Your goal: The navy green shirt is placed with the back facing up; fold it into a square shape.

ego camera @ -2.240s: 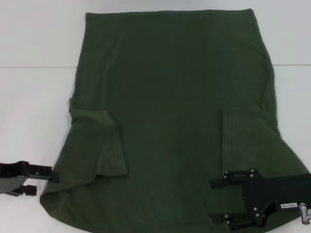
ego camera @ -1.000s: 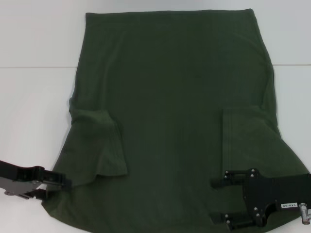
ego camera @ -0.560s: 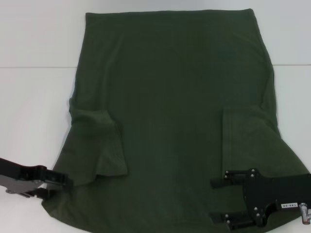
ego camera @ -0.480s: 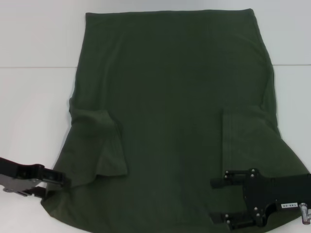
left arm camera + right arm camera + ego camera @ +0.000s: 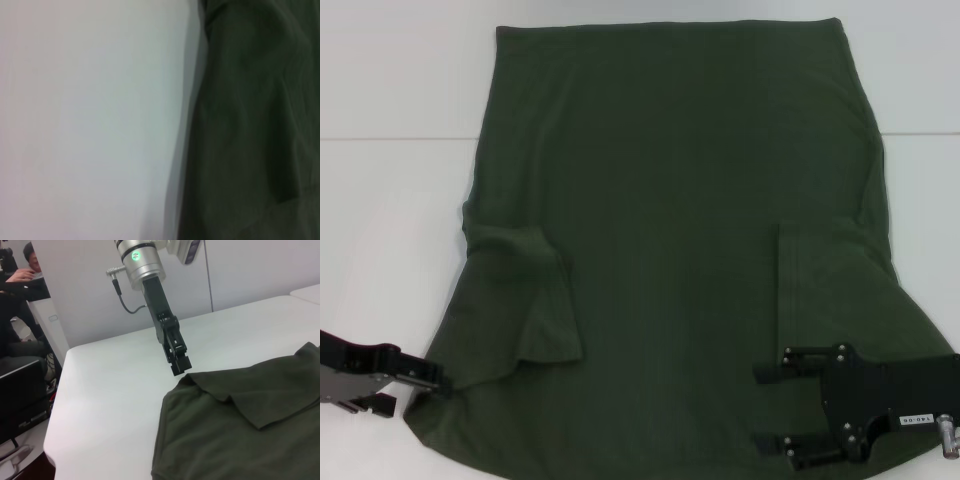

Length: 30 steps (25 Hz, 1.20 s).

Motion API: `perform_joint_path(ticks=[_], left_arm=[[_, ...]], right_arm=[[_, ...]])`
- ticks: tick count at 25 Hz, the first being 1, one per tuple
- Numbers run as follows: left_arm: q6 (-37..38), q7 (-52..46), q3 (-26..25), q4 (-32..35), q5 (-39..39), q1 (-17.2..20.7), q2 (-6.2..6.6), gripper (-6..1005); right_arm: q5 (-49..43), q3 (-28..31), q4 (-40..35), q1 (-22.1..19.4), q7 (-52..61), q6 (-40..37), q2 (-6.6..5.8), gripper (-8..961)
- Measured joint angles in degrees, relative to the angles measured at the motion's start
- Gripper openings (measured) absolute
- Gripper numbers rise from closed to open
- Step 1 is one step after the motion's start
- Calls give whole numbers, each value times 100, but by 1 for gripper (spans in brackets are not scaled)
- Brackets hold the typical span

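From my head camera: shirt [image 5: 670, 250] spread flat on the white table [image 5: 390, 200], both sleeves folded inward. My left gripper [image 5: 425, 378] sits at the near left corner of the cloth; whether its fingers pinch cloth I cannot tell. My right gripper [image 5: 768, 410] rests over the near right part, fingers spread apart. Left wrist: shirt edge [image 5: 250, 120] beside bare table [image 5: 90, 120]. Right wrist: left gripper [image 5: 180, 367] tip just above the shirt corner [image 5: 240, 425].

White table [image 5: 390, 220] (seamed), the navy green shirt [image 5: 670, 230] flat on it
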Motion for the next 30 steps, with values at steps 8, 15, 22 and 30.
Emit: perform_joint_path(ticks=[8,15,22,30], left_arm=[[-133,-242,59,-46,3,-4,-23,891],[-296,-293,125,-17,143,-4,-45,892],[-352,-296,196,-18,155,1,-54,892],[-352,-231,221,-11,95,-15,-84,891]], right_arm=[[-3,0,-3,23,0,17,0,829],[-6,0,-3,41,0,19,0,830],[-6,0,-3,39,0,20,0,830],[5,0,-3,55,0,68,0,829]])
